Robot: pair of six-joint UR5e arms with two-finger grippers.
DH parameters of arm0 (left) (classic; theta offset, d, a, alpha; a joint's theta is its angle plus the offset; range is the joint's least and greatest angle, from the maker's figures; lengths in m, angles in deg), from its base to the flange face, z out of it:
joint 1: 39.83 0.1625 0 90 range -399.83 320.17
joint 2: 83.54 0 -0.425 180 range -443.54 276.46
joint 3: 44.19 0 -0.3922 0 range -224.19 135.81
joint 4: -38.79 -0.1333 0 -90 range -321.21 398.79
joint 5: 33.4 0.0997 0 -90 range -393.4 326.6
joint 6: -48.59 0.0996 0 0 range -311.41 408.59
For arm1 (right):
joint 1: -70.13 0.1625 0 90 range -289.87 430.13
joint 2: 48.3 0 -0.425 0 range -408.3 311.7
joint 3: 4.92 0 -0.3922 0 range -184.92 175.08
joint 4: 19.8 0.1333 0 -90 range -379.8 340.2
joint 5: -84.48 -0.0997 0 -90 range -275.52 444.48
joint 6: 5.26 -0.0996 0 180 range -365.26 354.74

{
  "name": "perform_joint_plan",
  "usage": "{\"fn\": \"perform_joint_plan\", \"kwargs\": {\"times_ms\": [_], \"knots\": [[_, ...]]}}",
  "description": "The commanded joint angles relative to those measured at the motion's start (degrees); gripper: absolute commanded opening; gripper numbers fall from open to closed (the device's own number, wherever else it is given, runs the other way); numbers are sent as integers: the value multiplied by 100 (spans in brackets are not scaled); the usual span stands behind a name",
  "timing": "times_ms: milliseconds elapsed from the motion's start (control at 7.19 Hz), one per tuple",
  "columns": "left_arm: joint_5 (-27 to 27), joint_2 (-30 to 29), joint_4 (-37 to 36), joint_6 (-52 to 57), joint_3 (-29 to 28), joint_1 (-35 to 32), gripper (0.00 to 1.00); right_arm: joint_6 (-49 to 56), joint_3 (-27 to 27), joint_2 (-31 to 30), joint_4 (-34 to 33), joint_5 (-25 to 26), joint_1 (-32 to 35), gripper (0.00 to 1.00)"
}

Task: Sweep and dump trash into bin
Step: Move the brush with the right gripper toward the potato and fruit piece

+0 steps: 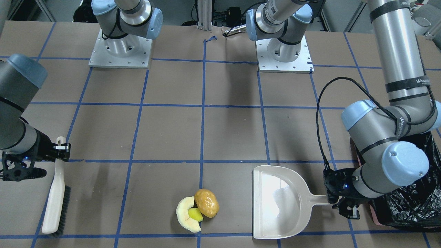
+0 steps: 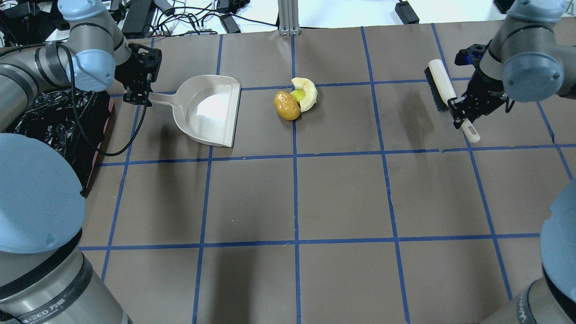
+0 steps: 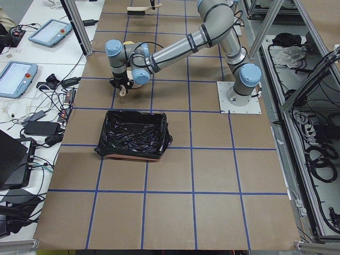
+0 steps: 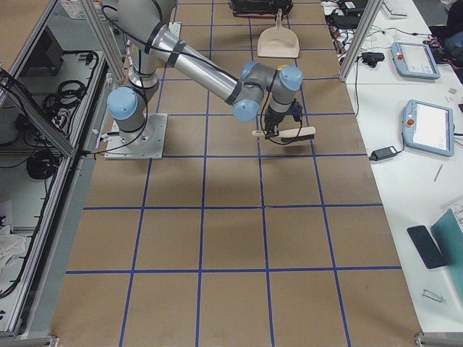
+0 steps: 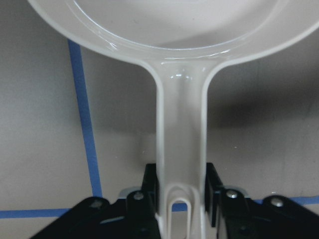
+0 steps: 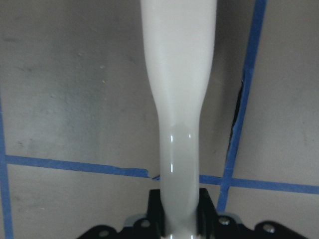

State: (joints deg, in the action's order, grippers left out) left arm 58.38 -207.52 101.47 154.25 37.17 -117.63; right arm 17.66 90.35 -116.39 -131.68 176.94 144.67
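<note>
Now the left gripper (image 5: 182, 199) squeezes its fingers (image 5: 150, 191) shut on the handle of the dustpan (image 1: 279, 203), which lies flat on the worktop (image 1: 234, 137). The right gripper (image 6: 179, 213) grips the brush (image 1: 54, 203) by its handle. The trash (image 2: 294, 100), a brown lump (image 1: 207, 202), a pale slice (image 1: 183, 213) and a green wedge (image 1: 195, 215), sits huddled together near the dustpan's open edge. The bin (image 1: 415, 206) stands beside the left gripper.

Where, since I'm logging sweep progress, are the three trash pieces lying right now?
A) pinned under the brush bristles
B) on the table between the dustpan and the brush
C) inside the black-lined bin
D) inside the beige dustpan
B: the golden-brown lump, crescent slice and yellow-green wedge sit bunched together on the table, apart from the empty dustpan on one side and the brush on the other.
</note>
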Motion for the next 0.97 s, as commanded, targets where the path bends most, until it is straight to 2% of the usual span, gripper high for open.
{"fn": "perform_joint_plan", "kwargs": {"times_ms": [0, 278, 556, 695, 834], "knots": [[76, 32, 24, -2, -32, -190, 29, -339, -314, 50, 43, -52, 612, 0], [181, 32, 51, -2, -33, -253, 27, -970, -604, 216, 288, -87, 1139, 0], [435, 23, 51, -89, -33, -454, 27, -1673, -693, 384, 359, -682, 1510, 0], [646, 5, 16, -159, -41, -577, 26, -1859, -745, 480, 369, -877, 1624, 0], [622, 5, 16, -212, -50, -578, 26, -2053, -894, 638, 377, -922, 1808, 0]]}}
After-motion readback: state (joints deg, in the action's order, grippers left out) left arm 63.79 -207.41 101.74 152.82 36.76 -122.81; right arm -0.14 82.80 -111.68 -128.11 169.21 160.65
